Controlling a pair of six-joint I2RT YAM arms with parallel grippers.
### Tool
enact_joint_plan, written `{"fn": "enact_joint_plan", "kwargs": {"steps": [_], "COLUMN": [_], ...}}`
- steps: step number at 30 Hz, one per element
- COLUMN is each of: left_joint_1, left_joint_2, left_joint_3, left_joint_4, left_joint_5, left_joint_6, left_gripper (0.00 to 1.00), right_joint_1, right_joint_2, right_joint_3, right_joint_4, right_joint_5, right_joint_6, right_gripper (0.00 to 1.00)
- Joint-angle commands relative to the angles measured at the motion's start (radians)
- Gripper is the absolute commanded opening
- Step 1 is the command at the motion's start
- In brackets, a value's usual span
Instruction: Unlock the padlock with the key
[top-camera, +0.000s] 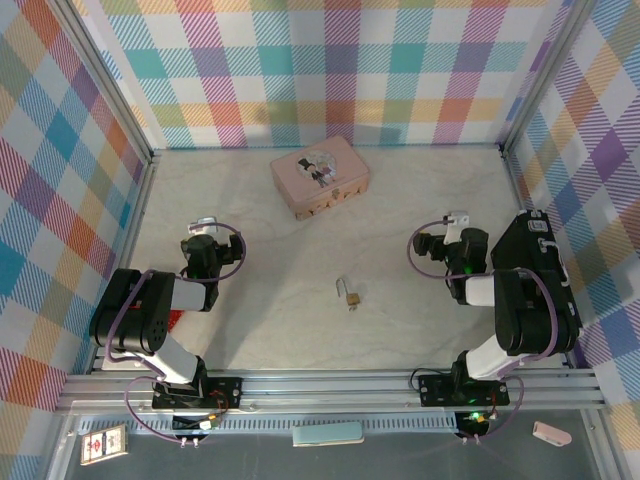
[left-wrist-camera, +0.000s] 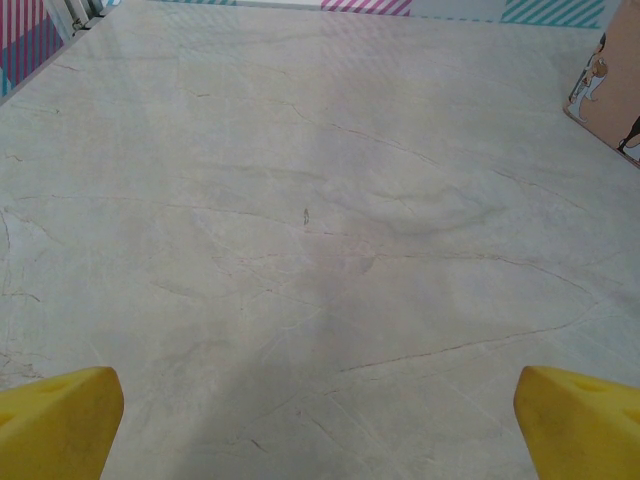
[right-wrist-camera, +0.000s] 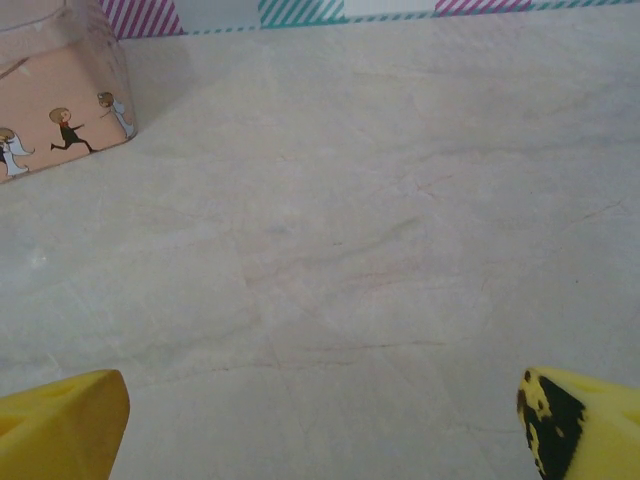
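Grippers on both arms stand fully open and hold nothing. In your left wrist view, the left gripper (left-wrist-camera: 320, 430) shows its two yellow fingertips (left-wrist-camera: 58, 425) in the bottom corners of the view, with bare pale worktop (left-wrist-camera: 300, 220) between them. In your right wrist view, the right gripper (right-wrist-camera: 320, 430) shows the same wide spread. Its right-hand fingertip carries a black patch on the inner face. Neither gripper touches any object.

In the overhead view, the left gripper sits over the left-middle of the worktop and the right gripper over the right-middle. Both point toward the far wall.

Locate the padlock (top-camera: 350, 293) on the worktop between the two arms. It lies nearer to the arm bases than either gripper does, and well apart from both. Its brass body faces the near edge and its thin shackle points toward the far wall. The key cannot be told apart from the padlock at this size.

Locate the tin (top-camera: 320, 177) beyond the padlock, near the far wall, lying flat with its lid up. One corner of it enters your left wrist view at the right edge. One end of it, with small cartoon figures on the side, enters your right wrist view at the upper left.

A red block (top-camera: 175, 320) lies just beside the left arm, partly hidden by it. Plaid walls (top-camera: 330, 70) enclose the worktop on three sides.
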Motion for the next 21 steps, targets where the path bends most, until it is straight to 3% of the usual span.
{"fn": "enact_joint_plan", "kwargs": {"steps": [1, 21], "left_joint_1": [0.002, 0.002], "left_joint_2": [-0.003, -0.002], "left_joint_3": [0.011, 0.011], "left_joint_4": [0.012, 0.012], "left_joint_5": [0.016, 0.015], "left_joint_6": [-0.009, -0.011], "left_gripper": [1.0, 1.0], "right_joint_1": [0.003, 0.005], "right_joint_2": [-0.011, -0.01], "right_joint_3": [0.011, 0.023], "right_joint_4": [0.005, -0.016], "right_joint_5": [-0.011, -0.008], "right_joint_6": [0.018, 0.012], "right_gripper": [0.99, 0.99]}}
